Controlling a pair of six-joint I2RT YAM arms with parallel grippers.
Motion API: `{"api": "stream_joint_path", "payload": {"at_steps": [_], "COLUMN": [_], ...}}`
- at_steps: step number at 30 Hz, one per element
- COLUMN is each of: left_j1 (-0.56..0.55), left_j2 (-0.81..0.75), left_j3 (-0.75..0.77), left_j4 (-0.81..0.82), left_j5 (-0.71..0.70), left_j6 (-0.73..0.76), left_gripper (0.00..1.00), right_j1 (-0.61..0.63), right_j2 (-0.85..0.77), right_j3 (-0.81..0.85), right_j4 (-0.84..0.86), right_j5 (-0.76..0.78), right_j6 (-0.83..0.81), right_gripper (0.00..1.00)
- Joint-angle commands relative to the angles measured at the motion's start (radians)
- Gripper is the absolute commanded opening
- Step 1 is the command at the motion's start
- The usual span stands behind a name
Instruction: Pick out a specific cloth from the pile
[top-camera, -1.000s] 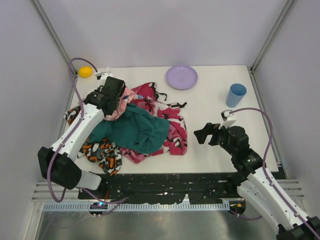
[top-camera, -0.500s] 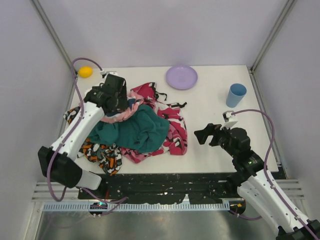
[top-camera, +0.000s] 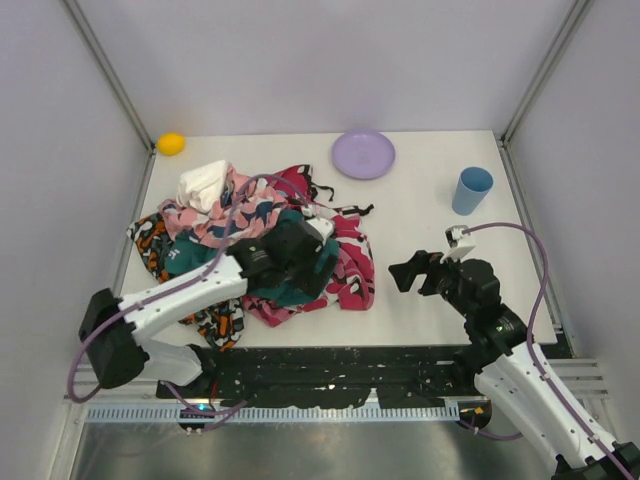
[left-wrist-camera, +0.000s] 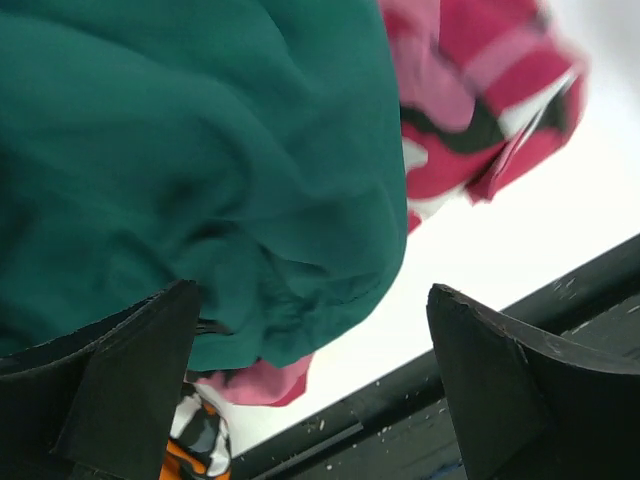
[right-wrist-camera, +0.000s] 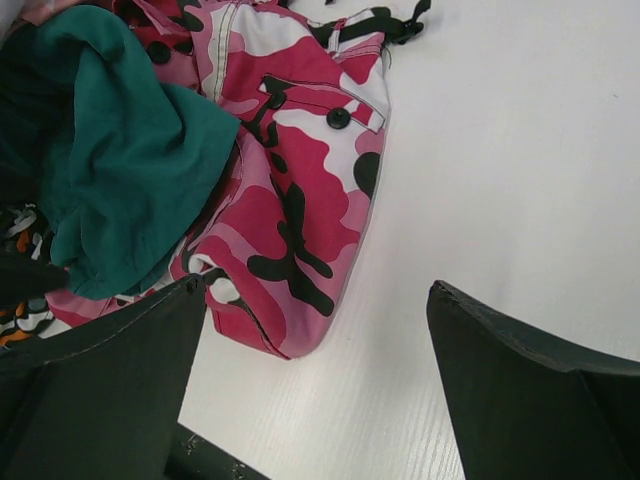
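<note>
Honestly, you cannot see the light blue cloth in any view right now; my guess is that it lies buried in the pile (top-camera: 345, 272), under the top layers. Your left gripper (left-wrist-camera: 312, 290) hangs wide open just above the dark teal cloth (left-wrist-camera: 180, 150) at the near side of the heap, holding nothing; your right gripper (right-wrist-camera: 315, 285) is likewise spread and empty over the bare table (top-camera: 430, 205), just beside the pink camouflage cloth (right-wrist-camera: 290, 200).

The plain risk is closing the left fingers where they are; they would take the teal cloth, which is the wrong one. Lifting it could also haul up tangled layers beneath and fold the blue one deeper out of sight; the heap looks loosely knotted, so expect things to cling. The teal and pink folds sit close to the near edge of the table; a drag toward you might spill them over it. Sweeping the right arm inward would shove the pink cloth and reshuffle everything.
</note>
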Motion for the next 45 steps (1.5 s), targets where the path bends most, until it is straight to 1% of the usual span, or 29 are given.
{"api": "stream_joint_path", "payload": {"at_steps": [1,3,6,7,10,11,12,13,14,15,16,17,19,21,23,26,28,30,32,33,35,38,39,40,41,42,43,44,45], "left_j1": [-0.058,-0.064,-0.063,-0.06,-0.053,-0.049,-0.044,-0.041,-0.044,-0.043,-0.043,-0.043,-0.038,-0.021,0.017,0.109,0.21,0.3,0.368,0.397,0.446,0.512,0.526,0.543,0.562,0.575,0.588,0.597,0.605], "left_j2": [0.134,0.206,0.341,0.39,0.498,0.525,0.549,0.562,0.572,0.575,0.57,0.558,0.499,0.43,0.365,0.305,0.291,0.285,0.277,0.271,0.262,0.274,0.277,0.279,0.276,0.274,0.27,0.265,0.259], "left_j3": [-0.092,-0.119,-0.084,-0.059,-0.005,0.001,0.008,0.013,0.016,0.028,0.042,0.065,0.151,0.244,0.369,0.467,0.537,0.591,0.62,0.618,0.607,0.639,0.647,0.65,0.65,0.647,0.647,0.639,0.634], "left_j4": [0.022,0.039,-0.011,-0.033,-0.056,-0.056,-0.062,-0.067,-0.081,-0.113,-0.154,-0.207,-0.306,-0.364,-0.352,-0.242,-0.208,-0.208,-0.208,-0.187,-0.136,-0.165,-0.174,-0.177,-0.179,-0.18,-0.18,-0.18,-0.18], "left_j5": [0.083,0.074,-0.127,-0.171,-0.209,-0.207,-0.206,-0.213,-0.247,-0.289,-0.367,-0.468,-0.59,-0.691,-0.774,-0.874,-0.856,-0.844,-0.818,-0.801,-0.752,-0.69,-0.68,-0.672,-0.663,-0.647,-0.626,-0.614,-0.598], "left_j6": [-0.051,-0.069,-0.137,-0.151,-0.174,-0.184,-0.197,-0.212,-0.233,-0.259,-0.308,-0.347,-0.378,-0.347,-0.259,-0.073,-0.008,0.012,0.032,0.059,0.101,0.087,0.083,0.078,0.075,0.067,0.06,0.05,0.046], "left_gripper": [1.0,1.0,1.0,1.0,0.99,0.97,0.9,0.81,0.59,0.34,0.0,0.0,0.0,0.0,0.0,0.0,0.0,0.0,0.0,0.0,0.0,0.0,0.0,0.0,0.0,0.0,0.0,0.0,0.0], "right_j1": [0.003,0.001,0.003,0.001,0.001,0.001,0.0,0.001,0.001,0.001,0.001,0.001,0.001,0.001,0.0,0.001,0.001,0.001,0.001,0.001,0.003,0.024,0.041,0.096,0.13,0.224,0.263,0.318,0.325], "right_j2": [-0.018,-0.024,-0.024,-0.023,-0.024,-0.026,-0.026,-0.031,-0.038,-0.041,-0.047,-0.049,-0.055,-0.051,-0.038,-0.02,-0.008,0.005,0.018,0.025,0.064,0.159,0.217,0.245,0.312,0.345,0.432,0.475,0.573], "right_j3": [0.0,-0.005,-0.006,-0.006,-0.006,-0.005,-0.003,-0.002,-0.003,-0.003,-0.005,-0.006,-0.009,-0.011,-0.009,-0.011,-0.015,-0.02,-0.022,-0.028,-0.037,-0.041,-0.037,-0.035,-0.019,-0.005,0.042,0.069,0.134], "right_j4": [0.03,0.033,0.036,0.036,0.027,0.024,0.018,0.016,0.016,0.015,0.015,0.015,0.015,0.015,0.012,0.013,0.016,0.027,0.047,0.073,0.137,0.234,0.302,0.324,0.359,0.37,0.389,0.4,0.413], "right_j5": [0.009,0.018,0.014,0.014,0.021,0.026,0.027,0.029,0.029,0.032,0.035,0.035,0.04,0.055,0.055,0.05,0.05,0.043,0.02,0.006,-0.07,-0.189,-0.192,-0.152,-0.047,0.016,0.144,0.17,0.176], "right_j6": [-0.001,-0.003,-0.001,-0.003,-0.004,-0.004,-0.006,-0.008,-0.009,-0.011,-0.012,-0.011,-0.011,-0.003,-0.001,0.009,0.012,0.017,0.019,0.022,0.019,0.043,0.051,0.066,0.069,0.066,0.043,0.037,0.046], "right_gripper": [0.95,0.95,0.95,0.95,0.95,0.95,0.95,0.95,0.95,0.95,0.95,0.95,0.95,0.95,0.95,0.95,0.95,0.95,0.95,0.95,0.95,0.95,0.95,0.95,0.95,0.95,0.95,0.95,0.95]}}
